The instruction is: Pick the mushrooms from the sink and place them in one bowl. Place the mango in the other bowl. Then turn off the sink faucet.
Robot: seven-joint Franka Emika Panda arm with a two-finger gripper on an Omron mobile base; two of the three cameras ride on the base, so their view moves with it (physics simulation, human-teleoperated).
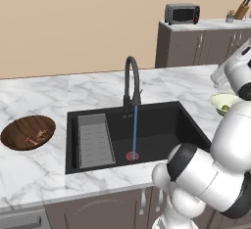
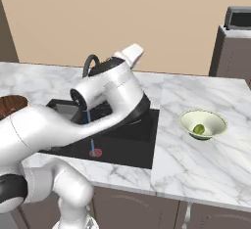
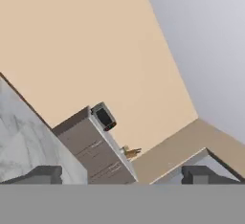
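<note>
Black sink (image 1: 166, 125) set in a white marble counter (image 1: 44, 96). Grey ribbed tray (image 1: 94, 140) lies in the basin's left part; small red drain (image 1: 132, 155) toward the near side.

Gooseneck faucet (image 1: 131, 79) stands at the sink's far edge. Water is on: a thin blue stream (image 1: 135, 130) drops straight to the drain.

Dark wooden bowl (image 1: 28, 132) on the counter left of the sink, close beside it. Small brown mushrooms (image 1: 39, 135) lie inside it; too small to count with certainty.

Pale cream-green bowl (image 2: 202, 124) on the counter right of the sink. Yellow-green mango (image 2: 198, 129) rests in its bottom.

Arm raised over the right side of the sink, hand tilted up and away toward the far wall. Gripper (image 3: 127, 174) with fingers (image 3: 45, 174) spread wide, nothing between them. Beyond the fingers: tan wall, far cabinet (image 3: 93, 151), a microwave (image 3: 104, 117) on it.
</note>
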